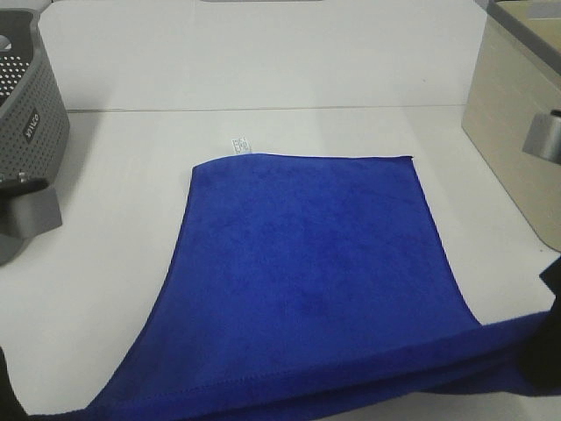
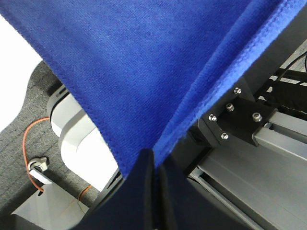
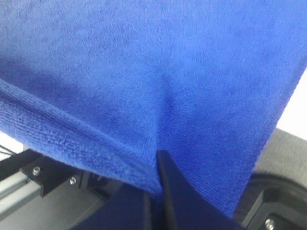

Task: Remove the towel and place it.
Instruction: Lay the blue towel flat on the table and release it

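Note:
The royal-blue towel [image 1: 307, 272] lies spread over the white table, with its small white tag [image 1: 238, 145] at the far left corner. Its near edge is lifted off the table and stretched between my two grippers. In the left wrist view my left gripper [image 2: 154, 160] is shut on a pinched fold of the towel [image 2: 144, 72] at its hemmed edge. The right wrist view shows my right gripper [image 3: 156, 160] shut on the towel [image 3: 144, 72] near its other near corner. In the exterior high view the right gripper [image 1: 548, 351] appears only as a dark shape at the lower right edge.
A grey perforated basket [image 1: 31, 96] stands at the far left, with part of my left arm in front of it. A beige box [image 1: 513, 123] with a grey rim [image 1: 543, 136] stands at the far right. Bare white table [image 1: 114, 175] surrounds the towel.

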